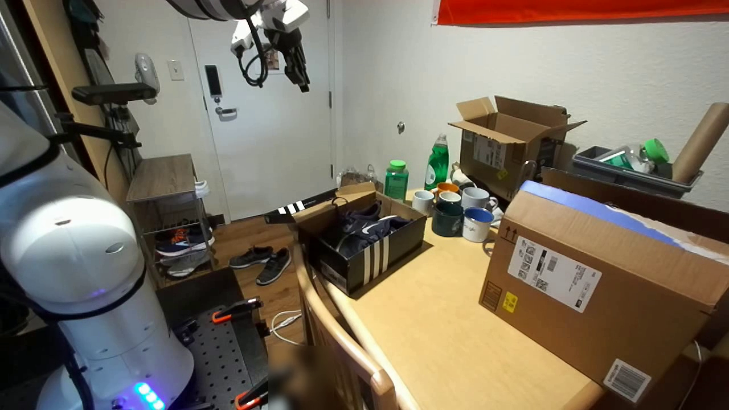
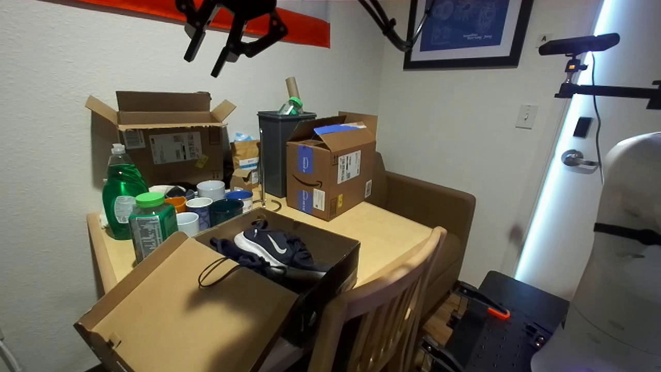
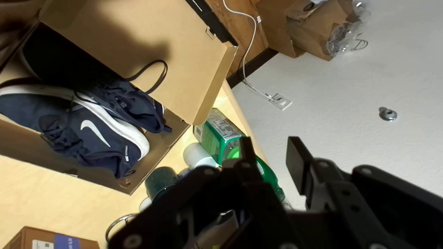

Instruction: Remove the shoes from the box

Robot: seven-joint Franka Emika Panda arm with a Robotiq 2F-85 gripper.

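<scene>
Dark blue shoes [image 3: 76,126] inside black box [image 1: 376,261] on surface [image 1: 433,307]. Brown lid [image 2: 178,310] folded back. Jaws up high, spread apart, well away from shoes. Cups [image 1: 447,221] and green jar [image 1: 396,185] near box.

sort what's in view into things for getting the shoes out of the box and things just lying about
For the job:
navy shoes
black striped shoebox, lid open, both shoes inside
tool, open, holding nothing

Just lying about:
dark sneakers on the floor
mugs
green-capped jar
bottle of green liquid
carton with raised flaps
carton with blue tape
</scene>
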